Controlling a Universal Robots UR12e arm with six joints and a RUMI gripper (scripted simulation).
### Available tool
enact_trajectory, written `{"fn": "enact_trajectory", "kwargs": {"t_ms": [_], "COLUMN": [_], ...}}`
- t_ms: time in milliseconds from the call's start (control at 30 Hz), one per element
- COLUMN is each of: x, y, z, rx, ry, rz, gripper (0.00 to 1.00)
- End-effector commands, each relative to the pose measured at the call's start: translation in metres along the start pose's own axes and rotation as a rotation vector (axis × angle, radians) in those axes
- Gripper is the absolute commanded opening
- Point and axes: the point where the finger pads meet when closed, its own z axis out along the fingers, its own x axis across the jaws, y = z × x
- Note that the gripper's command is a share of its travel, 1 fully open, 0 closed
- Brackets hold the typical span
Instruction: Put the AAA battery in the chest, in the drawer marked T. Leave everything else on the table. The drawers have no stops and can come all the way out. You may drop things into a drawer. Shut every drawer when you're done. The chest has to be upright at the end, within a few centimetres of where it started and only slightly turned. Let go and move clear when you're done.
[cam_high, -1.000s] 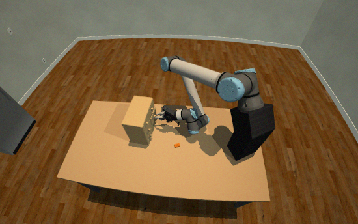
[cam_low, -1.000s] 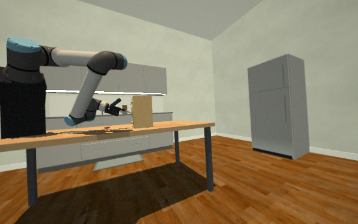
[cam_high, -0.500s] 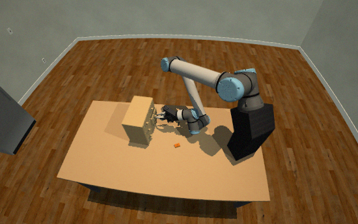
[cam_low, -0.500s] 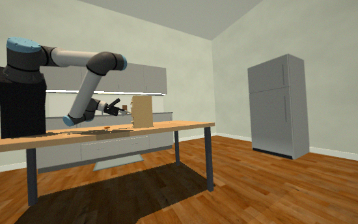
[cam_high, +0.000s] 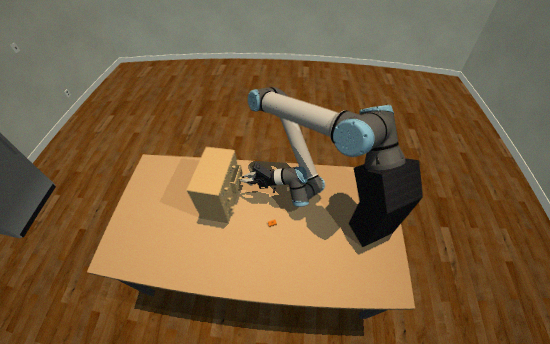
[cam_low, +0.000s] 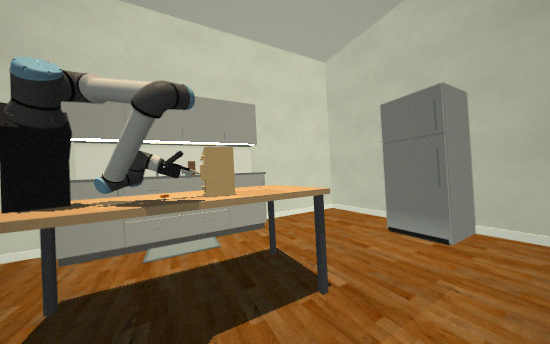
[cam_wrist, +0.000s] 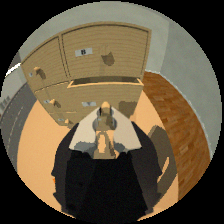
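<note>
The wooden chest (cam_high: 214, 184) stands upright on the table's left half, its drawer fronts facing the arm. My gripper (cam_high: 243, 177) is at the chest's front, shut on the knob (cam_wrist: 105, 111) of a right-column drawer (cam_wrist: 102, 92). This drawer sits just below the one labelled B (cam_wrist: 84, 51) and stands pulled out a little. Its own label is too small to read. A small orange object (cam_high: 272, 223), which looks like the battery, lies on the table to the right of the chest, apart from the gripper. In the exterior view the gripper (cam_low: 194, 172) reaches level toward the chest (cam_low: 218, 171).
The other drawers in the wrist view, such as the upper left one (cam_wrist: 41, 70), look shut. The arm's black pedestal (cam_high: 385, 200) stands at the table's right side. A fridge (cam_low: 427, 162) stands far off across the room.
</note>
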Motion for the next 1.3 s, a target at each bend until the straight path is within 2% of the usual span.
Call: {"fn": "enact_trajectory", "kwargs": {"t_ms": [0, 1267], "x": [0.000, 0.000], "y": [0.002, 0.010], "z": [-0.006, -0.028], "rx": [-0.003, -0.003], "ry": [-0.001, -0.001], "rz": [0.002, 0.002], "gripper": [0.07, 0.07]}}
